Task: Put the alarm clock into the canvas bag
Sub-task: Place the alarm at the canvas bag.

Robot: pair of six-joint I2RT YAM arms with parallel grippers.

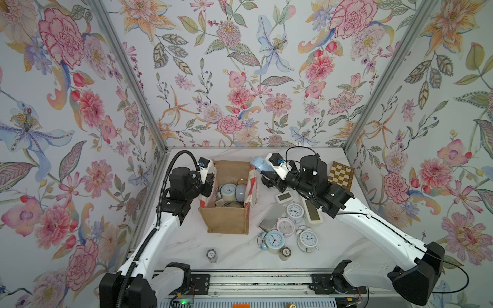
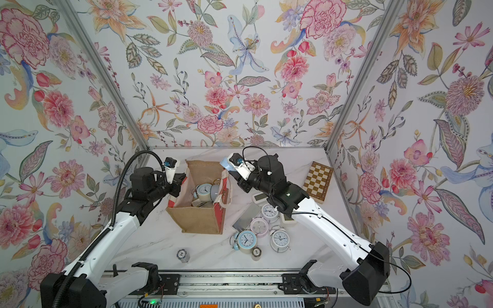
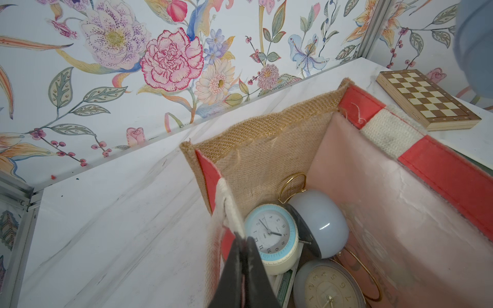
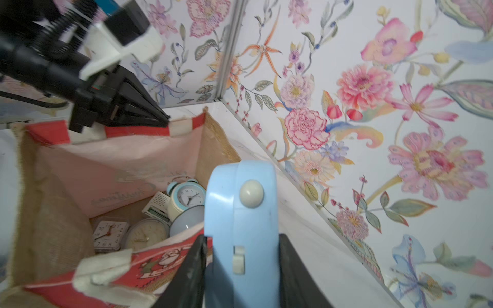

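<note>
We are at the carry-over step: the right tool [image 4: 241, 238] is clamped on the pale blue alarm clock [image 4: 226, 208], its two fingers pressed flat against the clock's sides, and holds it in the air clear of the bench [image 1: 186, 240]. The canvas bag [image 1: 225, 218] stands upright below this tool and a little toward the left tool [image 3: 244, 240], so the clock hangs about over the bag's near rim rather than squarely over its mouth. The left tool is closed tight on the bag's striped rim and appears to pull that side outward, so the mouth gapes open. Several clocks inside the bag [image 3: 270, 234] already lie on its floor, while more clocks on the bench [image 1: 273, 240] wait on the near side of the right tool. The next move, as we judge it, calls for shifting the right tool toward the left one until the clock clears the striped rim — then lowering it and parting the fingers. The rim is soft, so a snag there is the risk.
</note>
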